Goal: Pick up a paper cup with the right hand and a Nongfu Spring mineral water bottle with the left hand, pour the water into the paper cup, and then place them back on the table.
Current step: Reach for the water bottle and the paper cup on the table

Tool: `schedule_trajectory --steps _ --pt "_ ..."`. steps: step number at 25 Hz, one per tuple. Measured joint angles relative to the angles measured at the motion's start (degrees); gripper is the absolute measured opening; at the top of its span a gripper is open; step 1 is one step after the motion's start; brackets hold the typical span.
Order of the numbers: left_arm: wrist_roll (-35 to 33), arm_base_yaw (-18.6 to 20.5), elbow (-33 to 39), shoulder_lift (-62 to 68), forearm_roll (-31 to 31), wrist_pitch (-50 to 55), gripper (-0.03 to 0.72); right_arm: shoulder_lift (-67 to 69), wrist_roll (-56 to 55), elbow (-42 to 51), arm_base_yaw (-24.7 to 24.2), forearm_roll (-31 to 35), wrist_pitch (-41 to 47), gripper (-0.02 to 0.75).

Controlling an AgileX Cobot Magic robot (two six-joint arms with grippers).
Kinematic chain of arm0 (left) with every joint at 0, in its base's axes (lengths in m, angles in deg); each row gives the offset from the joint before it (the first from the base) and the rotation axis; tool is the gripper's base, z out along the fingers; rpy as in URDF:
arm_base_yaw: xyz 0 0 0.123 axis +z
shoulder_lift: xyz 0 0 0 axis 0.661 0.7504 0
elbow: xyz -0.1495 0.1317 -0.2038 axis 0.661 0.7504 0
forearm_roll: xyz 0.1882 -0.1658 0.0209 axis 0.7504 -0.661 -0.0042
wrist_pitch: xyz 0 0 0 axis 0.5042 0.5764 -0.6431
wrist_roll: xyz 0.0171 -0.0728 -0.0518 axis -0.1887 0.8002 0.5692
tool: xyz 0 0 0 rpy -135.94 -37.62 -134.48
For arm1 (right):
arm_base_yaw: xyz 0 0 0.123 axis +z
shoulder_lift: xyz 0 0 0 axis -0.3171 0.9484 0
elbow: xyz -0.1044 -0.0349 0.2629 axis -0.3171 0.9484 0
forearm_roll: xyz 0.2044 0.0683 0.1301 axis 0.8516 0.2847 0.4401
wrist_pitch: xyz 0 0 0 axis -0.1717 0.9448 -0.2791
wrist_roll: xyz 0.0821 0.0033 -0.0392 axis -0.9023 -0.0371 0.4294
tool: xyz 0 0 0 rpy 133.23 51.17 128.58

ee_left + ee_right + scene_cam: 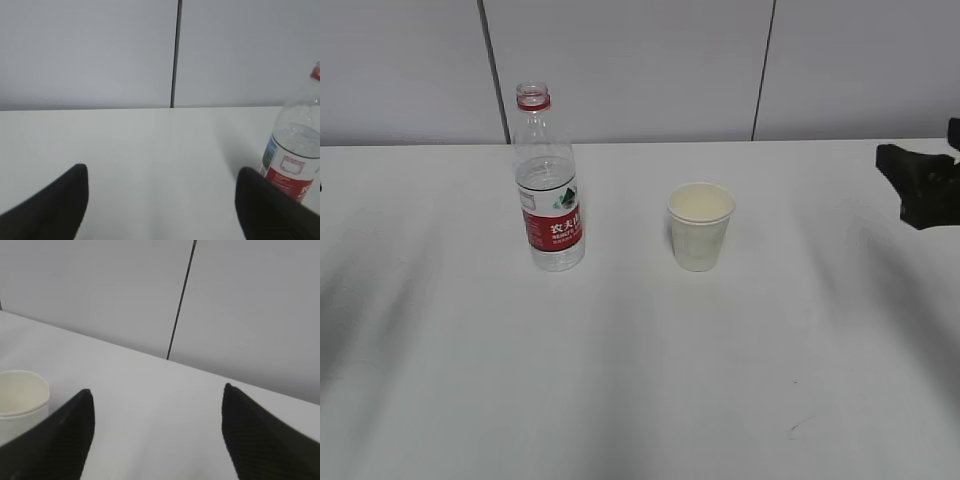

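Note:
The Nongfu Spring mineral water bottle (549,185) stands upright and uncapped on the white table (620,380), left of centre, with clear water (544,172) in it. The paper cup (700,226) stands upright to its right, a short gap between them. My right gripper (918,185) shows as a black shape at the right edge, apart from the cup. In the right wrist view it (158,410) is open and empty, the cup (22,396) beyond its left finger. My left gripper (162,185) is open and empty, the bottle (295,150) behind its right finger. It is out of the exterior view.
A grey panelled wall (640,60) with dark vertical seams runs behind the table's far edge. A small dark scuff mark (795,430) lies on the table near the front right.

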Motion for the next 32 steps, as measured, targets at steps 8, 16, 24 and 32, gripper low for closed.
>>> schedule_trajectory --steps 8,16,24,32 --pt "0.72 0.0 -0.06 14.64 4.25 -15.01 0.551 14.35 -1.19 -0.21 0.0 -4.73 -19.62 0.587" --pt "1.5 0.0 -0.43 29.57 9.67 -27.69 0.55 25.98 -2.85 -0.33 0.0 -8.92 -25.93 0.587" --pt "3.01 0.0 -0.52 38.16 14.61 -37.72 0.535 30.23 -2.97 -2.08 0.0 -13.11 -26.38 0.587" --pt "3.18 0.0 -0.59 41.38 14.86 -38.19 0.518 34.12 -5.15 -6.84 0.0 -16.77 -26.42 0.587"
